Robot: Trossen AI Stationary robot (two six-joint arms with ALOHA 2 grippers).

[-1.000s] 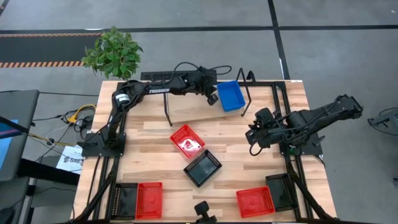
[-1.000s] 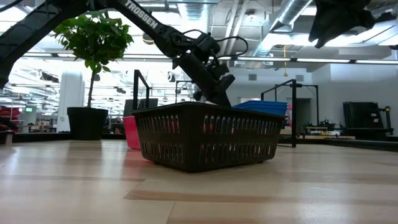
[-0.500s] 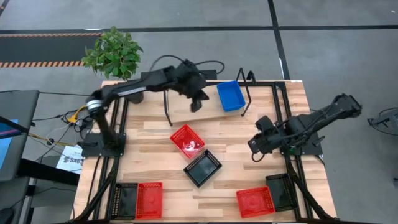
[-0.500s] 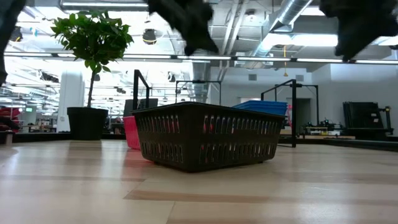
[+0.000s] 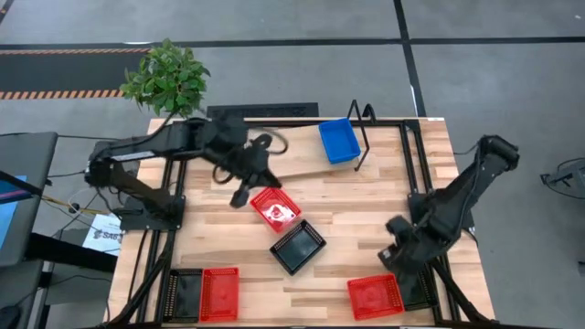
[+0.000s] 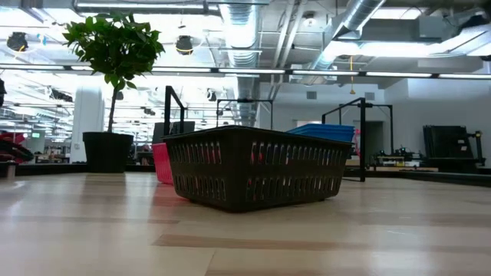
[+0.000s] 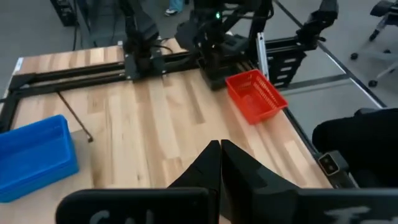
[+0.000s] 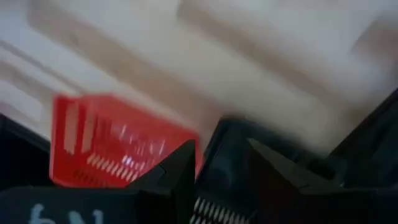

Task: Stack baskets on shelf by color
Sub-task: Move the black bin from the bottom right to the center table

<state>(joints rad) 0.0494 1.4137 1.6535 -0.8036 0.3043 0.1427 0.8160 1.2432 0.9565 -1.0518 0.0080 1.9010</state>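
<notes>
A blue basket (image 5: 338, 140) sits on the right end of the shelf (image 5: 297, 164) at the table's far side; it also shows in the left wrist view (image 7: 31, 155). A red basket (image 5: 275, 206) and a black basket (image 5: 298, 246) rest mid-table, the black one close in the low view (image 6: 253, 176). My left gripper (image 5: 239, 196) hangs shut just left of the red basket, touching nothing; its fingers (image 7: 219, 155) are together. My right gripper (image 5: 391, 260) is open above the near-right red basket (image 5: 375, 295) and black basket (image 5: 413, 279); its wrist view shows that red basket (image 8: 112, 149).
Another black basket (image 5: 186, 294) and red basket (image 5: 219, 294) sit side by side at the near-left corner. A potted plant (image 5: 167, 75) stands beyond the far-left corner. Black arm frames run along both side edges. Bare tabletop (image 5: 356, 215) lies between the middle baskets and the right arm.
My left gripper has drawn back from the blue basket on the shelf, moving left and toward the near edge, and now hangs beside the mid-table red basket. My right gripper has swung toward the near edge, over the near-right red and black baskets. No basket has moved.
</notes>
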